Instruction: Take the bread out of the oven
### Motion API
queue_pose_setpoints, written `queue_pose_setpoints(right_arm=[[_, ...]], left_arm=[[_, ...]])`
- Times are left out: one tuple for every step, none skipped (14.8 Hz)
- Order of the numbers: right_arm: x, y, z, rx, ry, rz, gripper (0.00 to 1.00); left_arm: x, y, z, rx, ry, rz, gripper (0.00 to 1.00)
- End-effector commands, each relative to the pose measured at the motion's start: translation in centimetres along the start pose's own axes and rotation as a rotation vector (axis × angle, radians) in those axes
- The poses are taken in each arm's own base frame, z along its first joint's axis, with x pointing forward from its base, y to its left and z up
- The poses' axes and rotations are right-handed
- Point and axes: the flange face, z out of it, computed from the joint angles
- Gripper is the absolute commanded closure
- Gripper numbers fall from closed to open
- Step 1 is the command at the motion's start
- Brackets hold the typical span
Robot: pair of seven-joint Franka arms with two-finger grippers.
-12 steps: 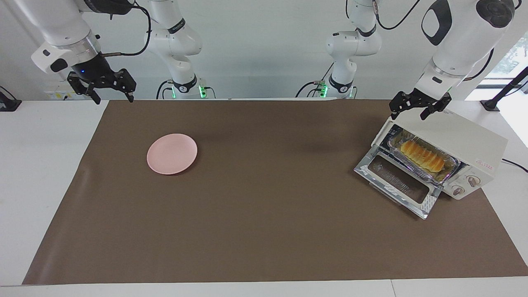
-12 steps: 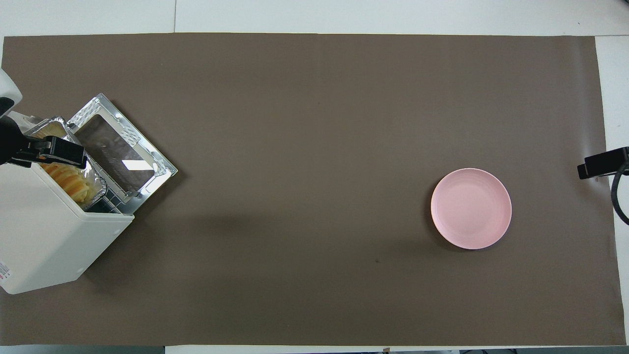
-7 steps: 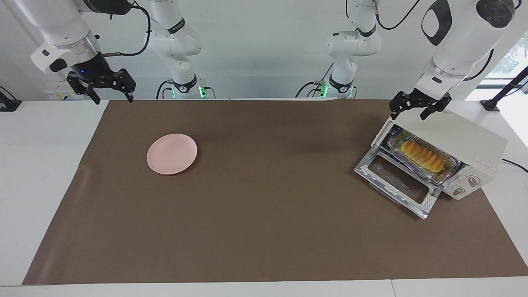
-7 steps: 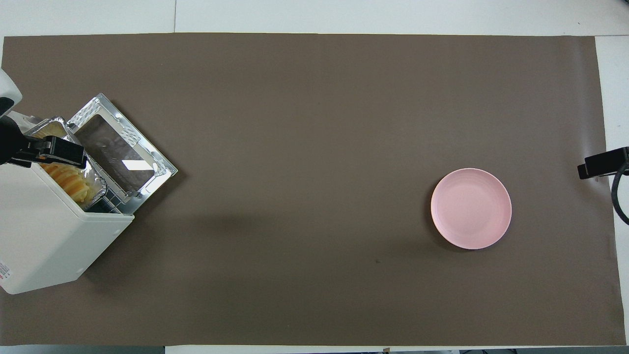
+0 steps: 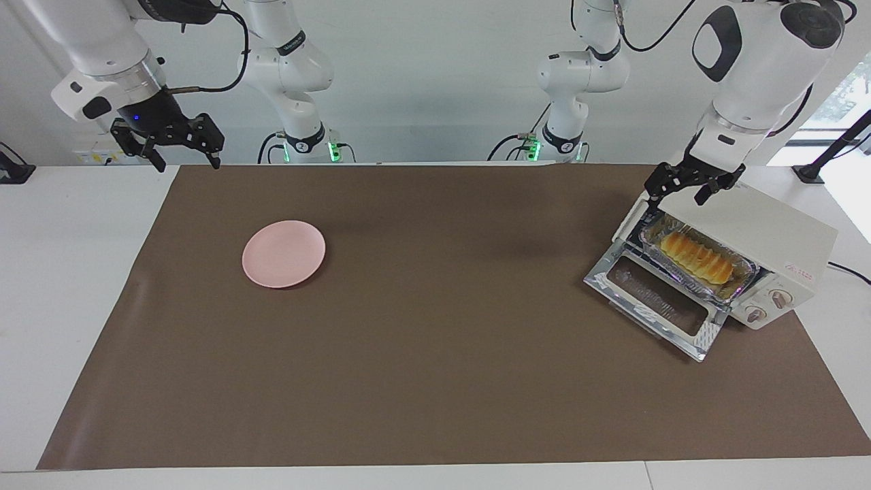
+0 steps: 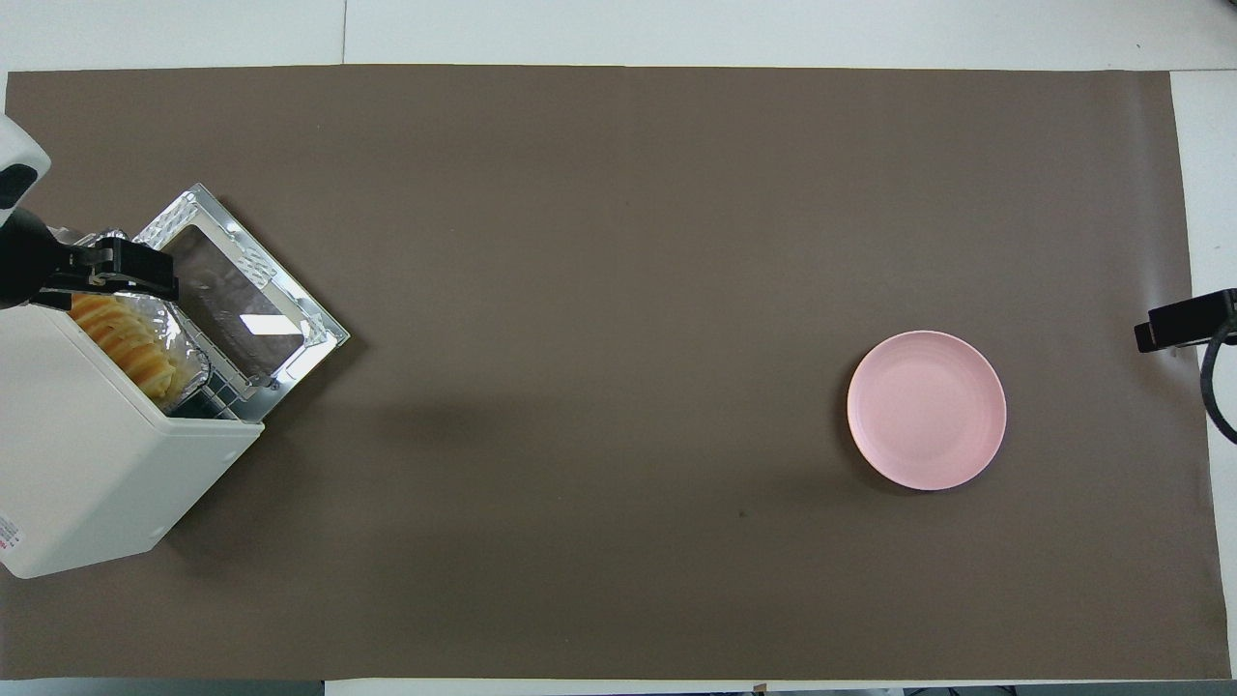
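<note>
While the right gripper (image 5: pixel 180 148) waits spread at upper left, the left gripper (image 5: pixel 687 184), spread and empty, has shifted toward the oven (image 5: pixel 762 235) mouth at right; bread (image 5: pixel 695 255) in foil tray (image 5: pixel 742 282) inside, door (image 5: pixel 653 303) down, reach begun.

bread (image 5: pixel 696 257): golden-yellow, crosswise ridges
oven (image 5: pixel 755 231): cream-white, small red mark, dark glass door with silver frame
foil tray (image 5: pixel 743 280): crinkled silver
plate (image 5: pixel 284 253): plain pale pink
mat (image 5: pixel 435 340): plain brown
table (image 5: pixel 68 272): white
arms (image 5: pixel 762 61): white, black grippers
</note>
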Motion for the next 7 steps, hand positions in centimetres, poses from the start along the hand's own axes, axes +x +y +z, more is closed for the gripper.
queue_pose_setpoints(right_arm=[[-0.8,-0.2,0.0,0.018,-0.004,-0.004,0.0],[-0.8,-0.1,0.0,0.018,-0.004,-0.003,0.0],[-0.9,0.1,0.0,0.019,-0.005,-0.001,0.0],[-0.9,0.2,0.0,0.019,-0.004,0.001,0.0],[-0.9,0.1,0.0,0.019,-0.004,-0.001,0.0],[-0.8,-0.1,0.0,0.018,-0.004,-0.004,0.0],[-0.8,-0.1,0.0,0.018,-0.004,-0.004,0.0]], left_arm=[[4.0,0.4,5.3,0.072,0.013,-0.116,0.0],[4.7,0.4,7.1,0.114,0.009,-0.152,0.0],[5.0,0.1,8.7,0.13,-0.004,-0.197,0.0],[5.0,-0.8,9.3,0.13,-0.002,-0.242,0.0],[4.9,-1.6,10.0,0.131,-0.007,-0.268,0.0],[4.6,-1.9,10.8,0.138,-0.022,-0.276,0.0],[4.3,-2.0,11.5,0.141,-0.036,-0.298,0.0]])
